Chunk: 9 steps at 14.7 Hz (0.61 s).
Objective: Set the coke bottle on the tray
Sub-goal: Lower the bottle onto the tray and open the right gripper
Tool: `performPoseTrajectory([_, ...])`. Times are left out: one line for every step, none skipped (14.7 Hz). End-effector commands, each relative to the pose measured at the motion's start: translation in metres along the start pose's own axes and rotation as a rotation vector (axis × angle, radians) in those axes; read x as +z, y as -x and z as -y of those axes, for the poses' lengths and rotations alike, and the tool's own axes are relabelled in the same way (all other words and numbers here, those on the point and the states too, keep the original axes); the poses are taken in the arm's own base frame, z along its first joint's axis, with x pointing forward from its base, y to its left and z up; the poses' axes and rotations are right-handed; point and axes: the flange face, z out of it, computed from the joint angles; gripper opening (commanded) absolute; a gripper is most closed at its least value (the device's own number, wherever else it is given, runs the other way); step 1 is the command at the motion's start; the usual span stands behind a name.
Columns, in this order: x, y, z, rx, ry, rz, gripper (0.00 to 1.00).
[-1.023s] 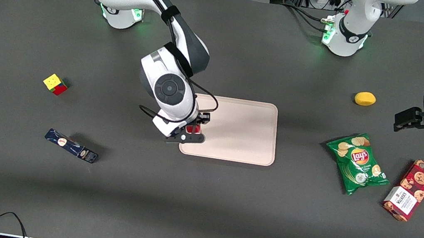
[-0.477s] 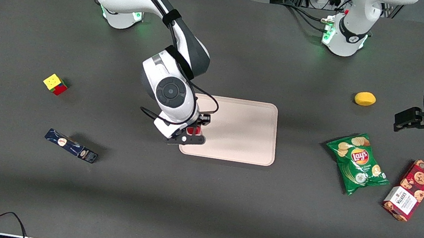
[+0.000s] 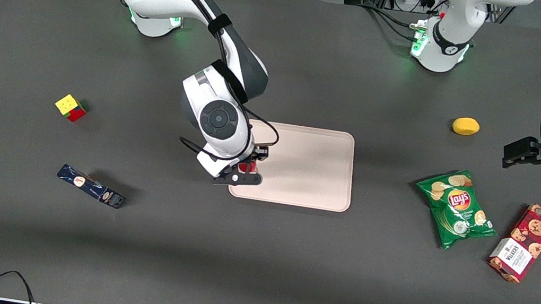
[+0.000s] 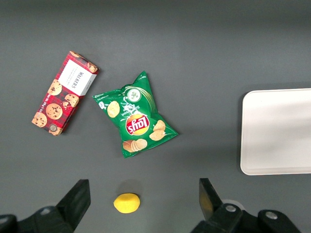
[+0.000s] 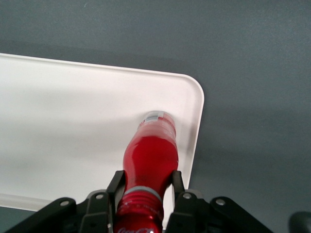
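Coke bottle (image 5: 150,158) upright between the fingers (image 5: 115,187) of the gripper (image 5: 145,191), which are clamped on its neck; base over the tray (image 5: 58,121) near one rounded corner, contact with tray unclear. Front view shows only a red sliver of bottle (image 3: 245,167) under the wrist, at the tray's (image 3: 311,169) working-arm end.

Puzzle cube (image 3: 71,107), blue box (image 3: 91,186), lemon (image 3: 466,126), chips bag (image 3: 457,208), cookie box (image 3: 524,242).

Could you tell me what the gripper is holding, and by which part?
The gripper holds the coke bottle near its capped end, over the tray.
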Motion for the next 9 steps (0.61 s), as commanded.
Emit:
performPoseTrajectory([-0.0011, 0.0015, 0.0051, 0.02, 0.01, -0.015, 0.0])
performPoseTrajectory([-0.0011, 0.0015, 0.0051, 0.02, 0.01, -0.015, 0.0])
performPoseTrajectory([-0.0011, 0.0015, 0.0051, 0.02, 0.01, -0.015, 0.1])
performPoseTrajectory([-0.0011, 0.0015, 0.0051, 0.018, 0.01, -0.015, 0.34])
performPoseTrajectory([-0.0007, 0.0013, 0.0053, 0.02, 0.009, -0.014, 0.54])
performPoseTrajectory([0.0014, 0.0011, 0.0053, 0.023, 0.008, -0.01, 0.84])
performPoseTrajectory([0.0016, 0.0013, 0.0052, 0.026, 0.009, -0.008, 1.0])
performPoseTrajectory([0.0014, 0.0012, 0.0054, 0.036, 0.007, -0.009, 1.0])
performPoseTrajectory([0.0009, 0.0011, 0.0055, 0.047, 0.007, -0.009, 1.0])
